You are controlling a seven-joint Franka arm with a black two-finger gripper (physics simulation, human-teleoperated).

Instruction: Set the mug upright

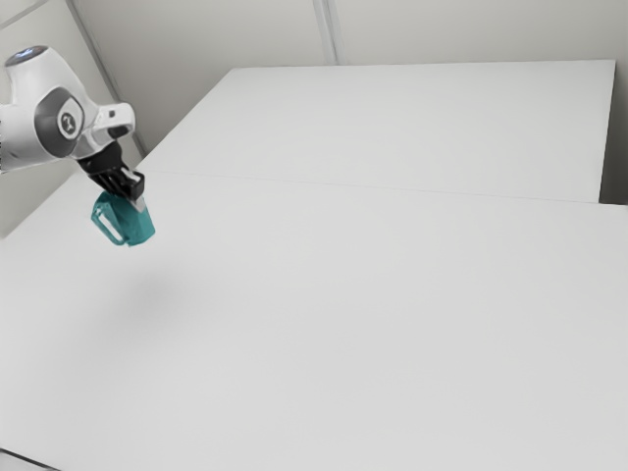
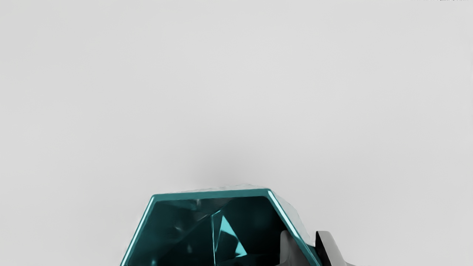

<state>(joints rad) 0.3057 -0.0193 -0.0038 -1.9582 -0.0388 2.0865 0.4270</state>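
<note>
In the exterior view my gripper (image 1: 135,199) is at the far left, pointing down, with the teal mug (image 1: 137,227) hanging from it above the table. The mug is slightly tilted, its handle toward the exterior view's left. Looking from the hand, the open mouth of the angular mug (image 2: 210,193) faces the camera. One finger of the gripper (image 2: 303,245) is inside the mug and the other outside, pinching the wall between them. The mug's base is hidden in the wrist view.
The white table (image 1: 343,324) spreads below and beyond the hand, with a soft shadow beneath the mug. A raised white panel or surface (image 1: 422,128) lies toward the back, and a dark line (image 1: 27,459) crosses the near left corner.
</note>
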